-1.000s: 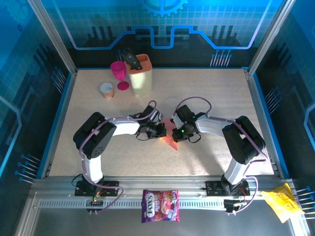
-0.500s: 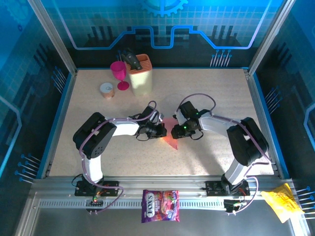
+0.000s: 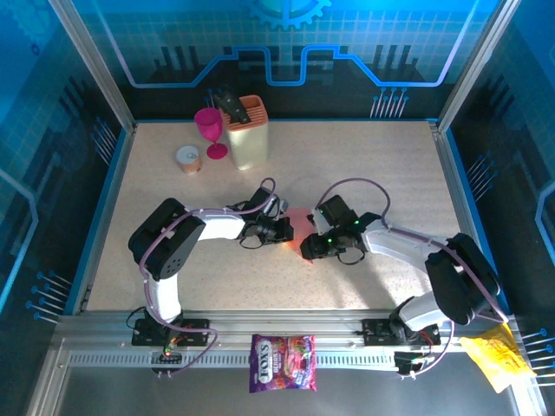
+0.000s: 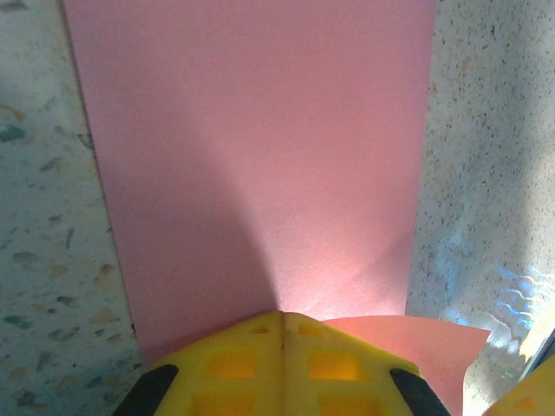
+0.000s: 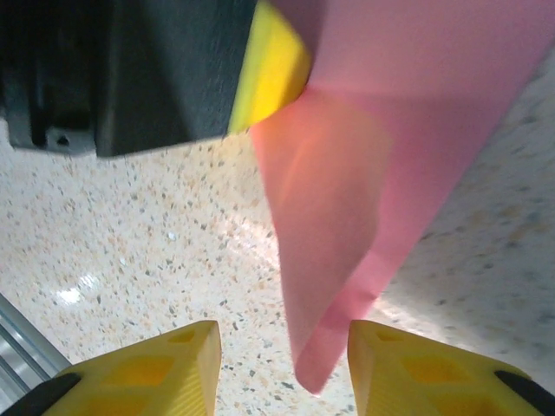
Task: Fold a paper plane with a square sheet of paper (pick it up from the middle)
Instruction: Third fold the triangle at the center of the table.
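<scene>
Drawn back with right gripper (image 5: pixel 282 355) half-open, empty, straddling paper plane (image 4: pixel 260 156) tip; clamped steady in shut left gripper (image 4: pixel 282 342) for creasing.

paper plane (image 5: pixel 338 199) 1 | goblet (image 3: pixel 208 128) 1 | knife block (image 3: pixel 247 143) 1 | wrapper (image 3: pixel 492 357) 1

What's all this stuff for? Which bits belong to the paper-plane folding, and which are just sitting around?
Part of the job: folded pink paper; left hand, shut on it; right hand, open around its tip.
Just lying about: pink goblet; beige knife block; small round object; purple candy bag; yellow wrapper.
</scene>
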### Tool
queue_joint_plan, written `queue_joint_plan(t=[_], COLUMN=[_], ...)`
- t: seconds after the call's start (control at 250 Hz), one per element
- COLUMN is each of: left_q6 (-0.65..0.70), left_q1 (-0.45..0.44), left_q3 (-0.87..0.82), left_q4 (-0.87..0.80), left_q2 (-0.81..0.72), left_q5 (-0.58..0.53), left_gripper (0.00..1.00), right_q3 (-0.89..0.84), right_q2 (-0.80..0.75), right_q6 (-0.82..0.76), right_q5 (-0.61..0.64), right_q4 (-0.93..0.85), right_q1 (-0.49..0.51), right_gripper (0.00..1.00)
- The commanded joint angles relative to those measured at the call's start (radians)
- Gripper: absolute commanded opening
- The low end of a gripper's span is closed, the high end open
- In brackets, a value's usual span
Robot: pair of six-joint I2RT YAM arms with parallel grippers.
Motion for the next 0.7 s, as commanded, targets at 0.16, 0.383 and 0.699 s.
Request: queue_joint_plan(t=[0.16,0.383,0.699], left_q6=[-0.003,-0.003,0.000], left_q1=[-0.004,-0.004,-0.004], left_q3=[-0.040,-0.042,-0.046], left_q4=[-0.093,-0.092,-0.095], left_q2=[0.050,0.053,0.055], left_q5=[-0.078,-0.077,-0.078], left_gripper=[0.00,0.00,0.00], right_q3=[-0.001,0.018,0.006], right_q2=[0.083,0.099,0.066], right_q6=[0.036,0.027,0.035], right_q5=[0.027,0.029,0.021], right_q4=[0.063,0.061,0.073], right_q1=[0.033,0.032,0.011], right_gripper=[0.42,0.36,0.28])
